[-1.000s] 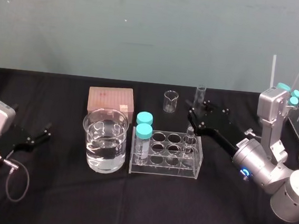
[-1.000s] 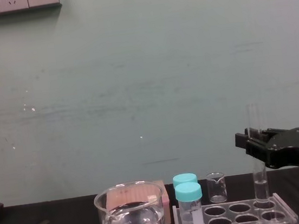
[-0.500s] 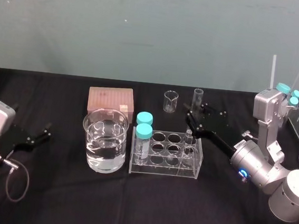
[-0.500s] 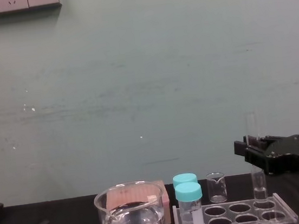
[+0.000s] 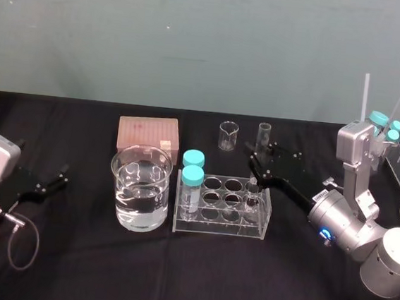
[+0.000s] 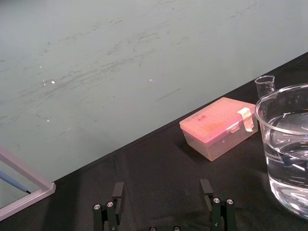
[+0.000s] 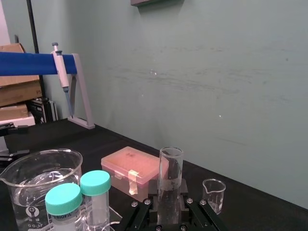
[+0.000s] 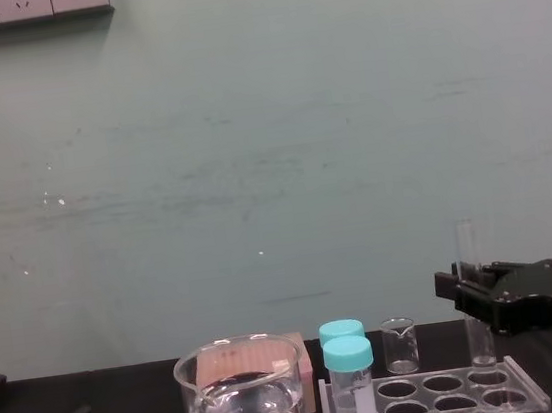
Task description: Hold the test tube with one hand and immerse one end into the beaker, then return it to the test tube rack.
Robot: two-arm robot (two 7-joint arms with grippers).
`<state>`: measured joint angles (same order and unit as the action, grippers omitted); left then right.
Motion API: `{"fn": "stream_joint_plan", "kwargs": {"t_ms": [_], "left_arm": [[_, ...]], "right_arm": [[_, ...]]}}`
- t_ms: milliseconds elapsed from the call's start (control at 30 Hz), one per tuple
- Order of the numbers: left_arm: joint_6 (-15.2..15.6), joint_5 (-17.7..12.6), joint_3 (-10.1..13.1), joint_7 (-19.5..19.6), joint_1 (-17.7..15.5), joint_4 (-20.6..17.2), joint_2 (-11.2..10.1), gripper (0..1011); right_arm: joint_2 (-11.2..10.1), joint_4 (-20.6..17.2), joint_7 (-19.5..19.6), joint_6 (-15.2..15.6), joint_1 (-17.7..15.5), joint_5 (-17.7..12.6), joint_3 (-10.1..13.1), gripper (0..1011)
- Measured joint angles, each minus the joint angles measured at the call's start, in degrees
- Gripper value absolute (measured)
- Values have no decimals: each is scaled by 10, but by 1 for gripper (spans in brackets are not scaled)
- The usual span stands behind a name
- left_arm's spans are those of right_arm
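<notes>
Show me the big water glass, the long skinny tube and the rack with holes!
the beaker (image 5: 138, 199): head view, its front wall at the water.
the test tube (image 8: 468, 248): chest view, its upper part, near the open top.
the test tube rack (image 5: 221, 226): head view, its clear front wall.

Items left standing on the black tabletop (image 5: 103, 268)
A pink lidded plastic box (image 5: 148, 134) is seen at the back, a tiny clear glass beaker (image 5: 228, 136) is placed to its right, and two teal-capped clear vials (image 5: 192, 180) are set nearer, between them.

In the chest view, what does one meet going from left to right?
Left gripper → large clear glass beaker → two teal-capped clear vials → tiny clear glass beaker → long thin glass test tube, held by the right gripper.
</notes>
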<state>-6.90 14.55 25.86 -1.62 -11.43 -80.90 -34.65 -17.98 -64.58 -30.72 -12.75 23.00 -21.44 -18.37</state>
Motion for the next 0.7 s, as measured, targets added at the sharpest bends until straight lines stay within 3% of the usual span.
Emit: {"fn": "stream_joint_plan", "kwargs": {"t_ms": [700], "left_arm": [[0,0,0,0,0,0,0,1000]], "right_arm": [[-1,3,0,1,2,4,-2,242]]}}
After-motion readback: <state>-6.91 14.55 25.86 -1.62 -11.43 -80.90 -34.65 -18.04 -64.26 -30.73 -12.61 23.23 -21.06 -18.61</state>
